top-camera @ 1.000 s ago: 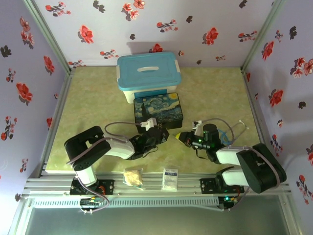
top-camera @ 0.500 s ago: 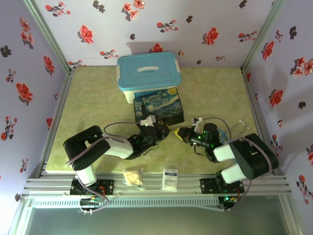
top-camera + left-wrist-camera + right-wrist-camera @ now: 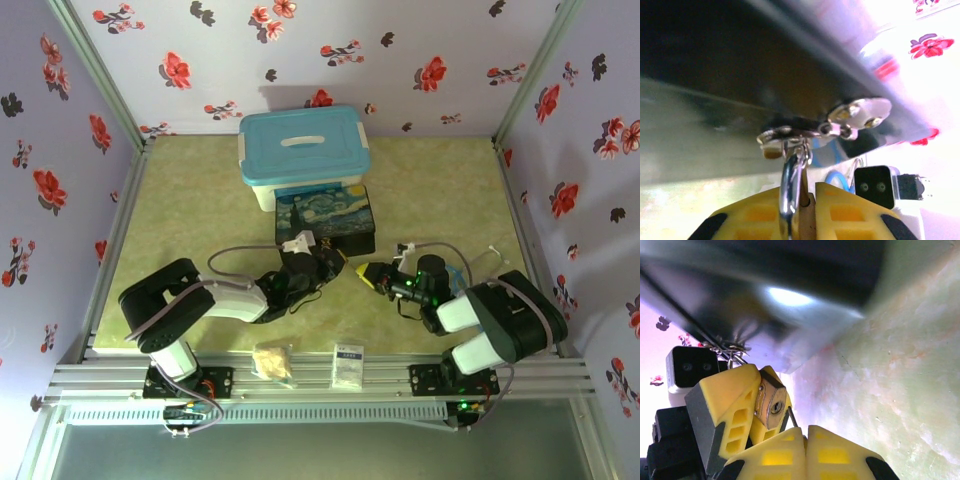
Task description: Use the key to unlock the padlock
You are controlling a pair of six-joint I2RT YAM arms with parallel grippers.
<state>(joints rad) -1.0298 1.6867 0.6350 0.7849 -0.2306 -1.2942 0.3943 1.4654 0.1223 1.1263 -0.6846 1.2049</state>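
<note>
Desk: Top view first?

Op: I have the left gripper (image 3: 328,268) and right gripper (image 3: 366,272) nose to nose, lower centre, against the near wall of the painted tin (image 3: 325,218). The blue-lidded box (image 3: 303,143) touches the tin from behind. A tan packet (image 3: 272,360) and a white packet (image 3: 348,364) lie by the near rail, well apart. None of that bothers me.

Desk: Left wrist?

Op: Padlock (image 3: 789,187) at bottom centre, shackle threaded through the tin's hasp (image 3: 775,136), my left fingers (image 3: 745,220) pinching its body. Small, hard and light, I judge. The brass is smooth and apt to slip or pivot on the hasp. Grip the flanks and leave the keyhole face free.

Desk: Right wrist?

Op: Right fingers (image 3: 840,455) pressed together on the key (image 3: 791,417). Its thin shaft pokes up from the seam, tip just beside the keyhole face, left of centre. Seated or not, I cannot tell. A key that thin could bend or twist, so hold it by the head. In the way: the left fingers crowding the lock, and the tin wall close above.
</note>
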